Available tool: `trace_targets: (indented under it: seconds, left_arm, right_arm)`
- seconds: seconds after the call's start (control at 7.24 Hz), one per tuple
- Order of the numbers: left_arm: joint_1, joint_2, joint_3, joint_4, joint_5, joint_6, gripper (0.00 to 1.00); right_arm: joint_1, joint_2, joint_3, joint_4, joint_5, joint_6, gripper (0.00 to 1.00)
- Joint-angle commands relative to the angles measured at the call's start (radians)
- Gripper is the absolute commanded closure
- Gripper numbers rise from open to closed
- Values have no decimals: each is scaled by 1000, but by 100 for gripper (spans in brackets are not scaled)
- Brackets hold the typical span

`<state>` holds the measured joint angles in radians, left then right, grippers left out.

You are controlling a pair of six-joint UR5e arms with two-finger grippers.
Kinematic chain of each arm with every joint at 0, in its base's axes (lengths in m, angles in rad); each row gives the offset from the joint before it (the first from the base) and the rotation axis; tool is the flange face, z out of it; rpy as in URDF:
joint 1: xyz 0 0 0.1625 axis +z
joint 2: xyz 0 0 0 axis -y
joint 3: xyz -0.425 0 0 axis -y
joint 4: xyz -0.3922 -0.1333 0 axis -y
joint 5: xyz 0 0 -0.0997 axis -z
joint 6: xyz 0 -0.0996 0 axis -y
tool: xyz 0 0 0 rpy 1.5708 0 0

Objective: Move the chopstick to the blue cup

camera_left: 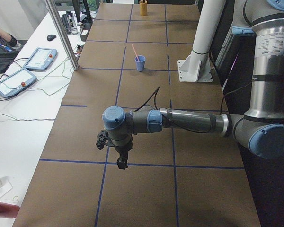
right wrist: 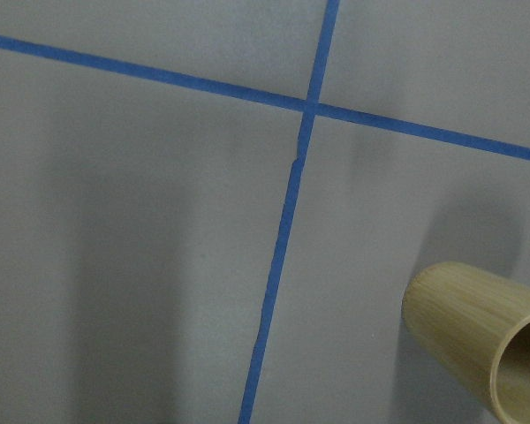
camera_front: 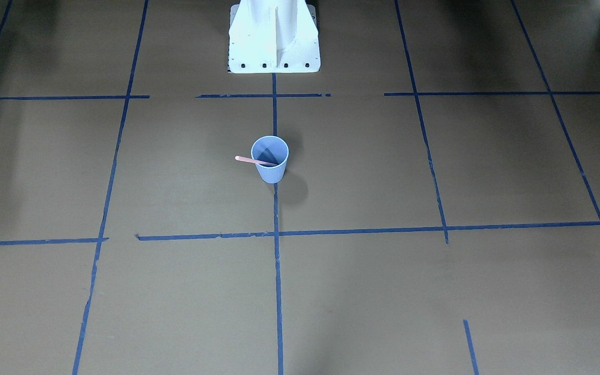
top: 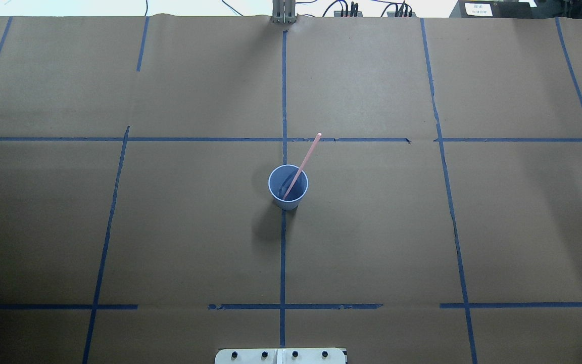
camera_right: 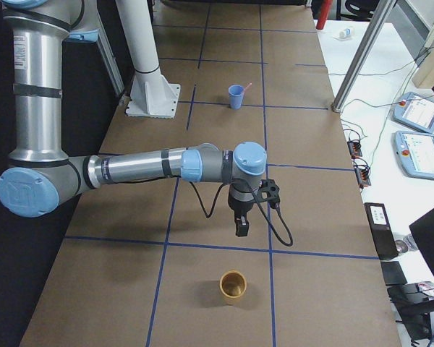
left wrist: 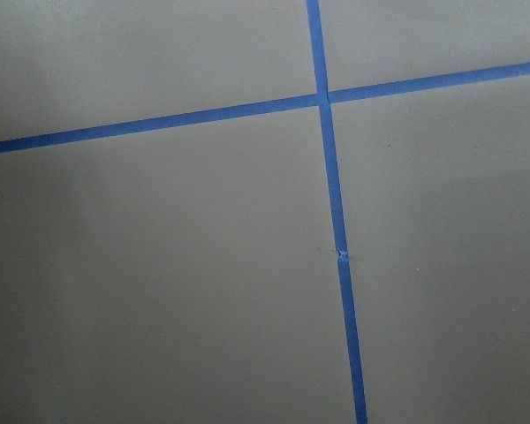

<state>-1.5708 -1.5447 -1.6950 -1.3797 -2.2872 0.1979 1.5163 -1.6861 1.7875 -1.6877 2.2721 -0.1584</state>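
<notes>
The blue cup [camera_front: 271, 169] stands upright at the middle of the table, on the centre tape line; it also shows in the overhead view [top: 288, 203] and both side views [camera_left: 140, 63] [camera_right: 236, 96]. The pale pink chopstick [camera_front: 250, 160] stands slanted inside it, its upper end sticking out over the rim [top: 308, 154]. My left gripper [camera_left: 122, 161] hangs over the table's left end, far from the cup; I cannot tell if it is open or shut. My right gripper [camera_right: 242, 225] hangs over the right end; I cannot tell its state either. Neither holds anything visible.
A bamboo cup [camera_right: 233, 287] stands upright near the table's right end, just beyond the right gripper; it shows in the right wrist view [right wrist: 477, 344]. The white robot base [camera_front: 274, 41] stands at the table's back edge. Blue tape lines grid the brown paper.
</notes>
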Motion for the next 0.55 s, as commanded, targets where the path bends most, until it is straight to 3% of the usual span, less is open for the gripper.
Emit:
trace_targets:
  seconds: [0.0,0.41]
  left_arm:
    - [0,0,-3,1,0,0,0]
    - [0,2,-2,1,0,-2,0]
  right_arm:
    - [16,-52,-81,135,4,-4,0]
    - [27,-52,-92,137,12,2,0]
